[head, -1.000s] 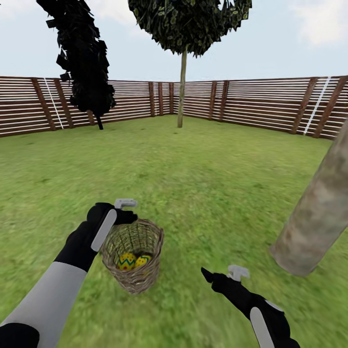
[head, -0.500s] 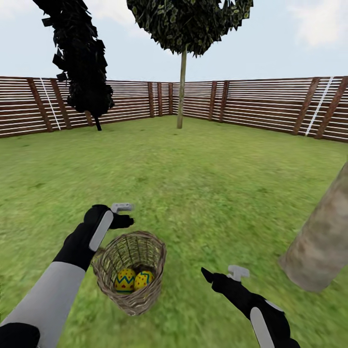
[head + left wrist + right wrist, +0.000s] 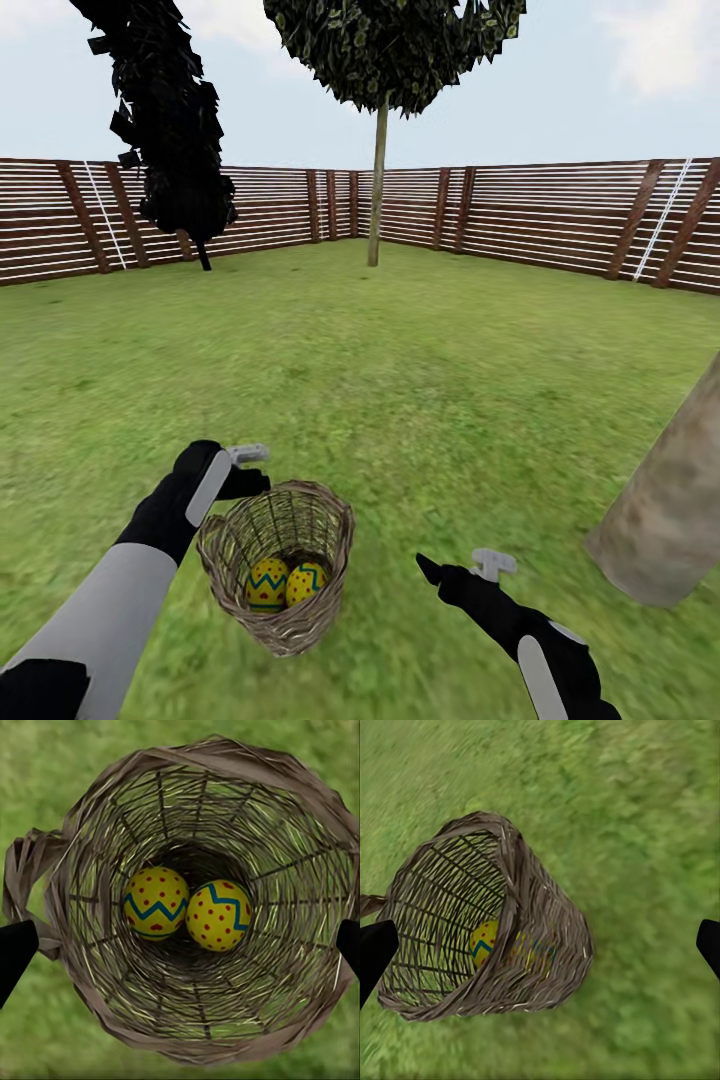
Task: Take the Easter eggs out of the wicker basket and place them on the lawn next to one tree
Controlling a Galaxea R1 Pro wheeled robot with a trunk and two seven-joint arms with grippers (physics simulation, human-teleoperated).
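The wicker basket stands upright on the lawn just in front of me. Two Easter eggs lie side by side at its bottom, both yellow with red dots and blue-green zigzags. My left gripper hangs open at the basket's far-left rim; its wrist camera looks straight down into the basket, with one black fingertip at each side. My right gripper is open over bare grass to the right of the basket. The thick mottled tree trunk rises at the right.
A brown slatted fence closes the garden at the back. A thin-trunked tree with a round crown stands before the far corner, and a dark bushy tree at the back left. Open grass lies between the basket and the thick trunk.
The whole view has shifted a little, so the camera moved. My left gripper has come down and closer to the basket's rim. The right arm holds the same pose.
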